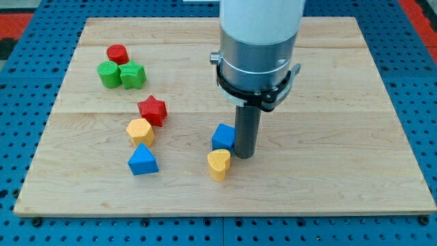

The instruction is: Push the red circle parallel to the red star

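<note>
The red circle (117, 53), far up-left of my tip (244, 156), seems light, stiff and slippery; it should be pushed centrally. No hand is fitted.

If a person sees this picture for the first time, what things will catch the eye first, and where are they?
The big grey-and-white arm column dominates the view's top centre; my tip stands on the wooden board right beside the blue cube and yellow heart. Next comes the bright cluster at the view's upper left: the red circle touching two green blocks. Below it sits the red star.
</note>
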Robot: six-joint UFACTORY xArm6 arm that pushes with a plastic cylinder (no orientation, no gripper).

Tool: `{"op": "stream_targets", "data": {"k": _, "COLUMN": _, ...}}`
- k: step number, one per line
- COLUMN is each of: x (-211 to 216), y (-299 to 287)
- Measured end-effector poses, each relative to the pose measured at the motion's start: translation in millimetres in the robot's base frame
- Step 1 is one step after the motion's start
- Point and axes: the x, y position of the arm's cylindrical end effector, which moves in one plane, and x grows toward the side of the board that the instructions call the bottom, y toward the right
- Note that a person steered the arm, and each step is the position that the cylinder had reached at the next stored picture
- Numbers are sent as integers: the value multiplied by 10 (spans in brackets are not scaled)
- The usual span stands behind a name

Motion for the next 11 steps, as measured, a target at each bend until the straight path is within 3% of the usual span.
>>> {"op": "stream_targets", "data": {"k": 1, "x": -196, "y": 97}}
{"op": "stream_targets", "data": {"k": 2, "x": -959, "y": -180}}
{"op": "stream_targets", "data": {"k": 4, "x": -2380, "y": -1852}}
{"op": "stream_targets", "data": {"k": 5, "x": -2719, "y": -2466}}
{"op": "stream_targets", "data": {"k": 6, "x": -2386, "y": -2644}}
{"op": "stream_targets", "data": {"k": 7, "x": -2072, "y": -2399}}
{"op": "stream_targets", "data": {"k": 9, "x": -2030, "y": -1018}}
{"op": "stream_targets", "data": {"k": 11, "x": -1602, "y": -346}}
